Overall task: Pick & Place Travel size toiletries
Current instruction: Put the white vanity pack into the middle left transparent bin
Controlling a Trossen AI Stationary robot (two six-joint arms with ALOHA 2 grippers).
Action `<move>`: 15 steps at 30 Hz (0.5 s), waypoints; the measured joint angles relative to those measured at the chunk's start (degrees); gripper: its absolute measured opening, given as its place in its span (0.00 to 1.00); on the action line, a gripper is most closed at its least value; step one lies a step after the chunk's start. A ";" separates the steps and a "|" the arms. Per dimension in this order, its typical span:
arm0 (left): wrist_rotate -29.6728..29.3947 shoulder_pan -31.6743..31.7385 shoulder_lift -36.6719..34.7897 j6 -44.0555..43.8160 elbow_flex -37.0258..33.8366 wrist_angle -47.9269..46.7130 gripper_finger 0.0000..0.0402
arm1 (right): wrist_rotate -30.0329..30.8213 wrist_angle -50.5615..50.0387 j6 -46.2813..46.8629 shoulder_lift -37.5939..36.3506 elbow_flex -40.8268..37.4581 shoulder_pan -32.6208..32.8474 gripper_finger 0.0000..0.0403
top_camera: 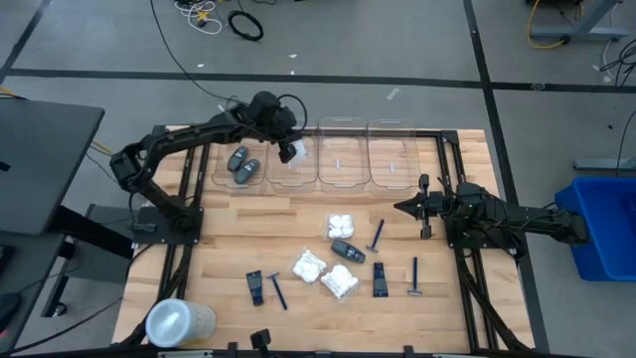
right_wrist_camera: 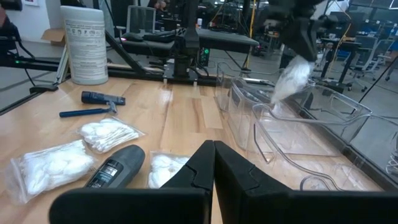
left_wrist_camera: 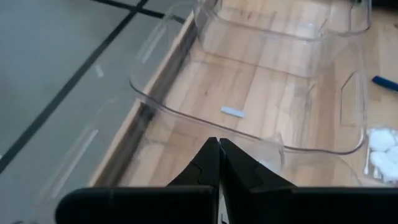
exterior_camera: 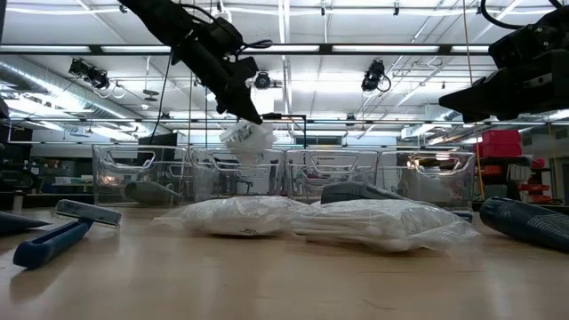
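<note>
My left gripper (top_camera: 287, 145) is at the table's far side, shut on a white crinkly packet (exterior_camera: 250, 139) that hangs over the second clear bin from the left (top_camera: 294, 171). The leftmost bin (top_camera: 221, 169) holds two dark grey oval cases (top_camera: 243, 165). More toiletries lie on the wood mid-table: white packets (top_camera: 309, 266), a grey case (top_camera: 346, 249), black tubes (top_camera: 380, 279) and blue razors (top_camera: 376, 236). My right gripper (top_camera: 401, 207) waits shut at the right, level and holding nothing. My left gripper pinches the white packet by its upper end (right_wrist_camera: 299, 62) between its two fingers, which slant down from the table's left. The packet hangs below the fingertips, lifted clear of the table, with its lower end (right_wrist_camera: 278, 102) about level with the bin's rim.
Two more clear bins (top_camera: 344, 164) (top_camera: 394, 159) stand in the row along the far edge. A large white round container (top_camera: 180, 323) stands at the near left corner. Bare wood (top_camera: 238, 234) lies between the bins and the loose items.
</note>
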 joint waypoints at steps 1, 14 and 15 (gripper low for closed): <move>0.29 0.00 0.50 -0.05 0.00 -0.04 0.01 | 0.00 0.00 0.00 0.00 -0.02 0.00 0.03; -0.37 0.09 1.21 -1.22 0.00 -0.33 0.08 | 0.00 0.00 0.00 0.00 0.00 0.00 0.03; -0.41 0.09 1.21 -0.96 0.00 -0.61 0.09 | -0.01 0.00 0.00 0.00 0.00 0.00 0.03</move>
